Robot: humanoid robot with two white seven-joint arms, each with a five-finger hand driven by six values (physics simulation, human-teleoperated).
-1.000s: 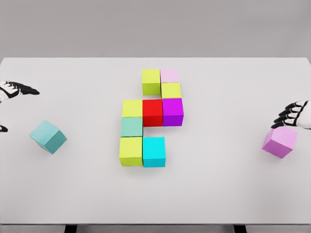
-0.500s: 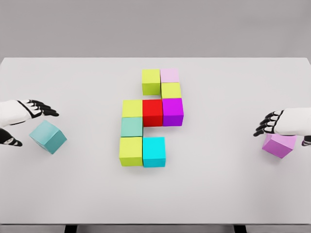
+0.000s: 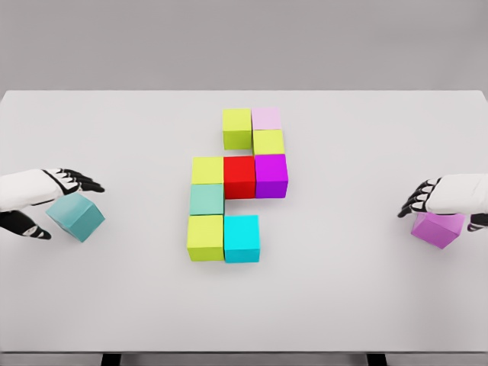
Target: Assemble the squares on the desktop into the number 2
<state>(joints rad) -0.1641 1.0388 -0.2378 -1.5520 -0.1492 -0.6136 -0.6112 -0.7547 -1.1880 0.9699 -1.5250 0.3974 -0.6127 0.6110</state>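
Several cubes form a cluster mid-table: a lime cube point(image 3: 237, 127), pale pink point(image 3: 266, 118), lime point(image 3: 268, 142), magenta point(image 3: 271, 175), red point(image 3: 239, 177), lime point(image 3: 207, 169), sea-green point(image 3: 207, 199), lime point(image 3: 205, 237) and cyan point(image 3: 242, 238). A loose teal cube point(image 3: 79, 218) lies at the left. My left hand point(image 3: 67, 206) hovers over it, open, with fingers point(image 3: 82, 181) past its far edge and the thumb at its near left. A loose violet cube point(image 3: 436, 229) lies at the right. My right hand point(image 3: 442, 213) is open just above it and hides its top.
The white table point(image 3: 343, 305) stretches across the whole view, its front edge near the bottom. Two dark table legs show below that edge.
Over the last second both hands came inward and down onto the loose cubes. The left one slid right over the teal cube, and the right one settled lower over the violet cube. No cube moved.
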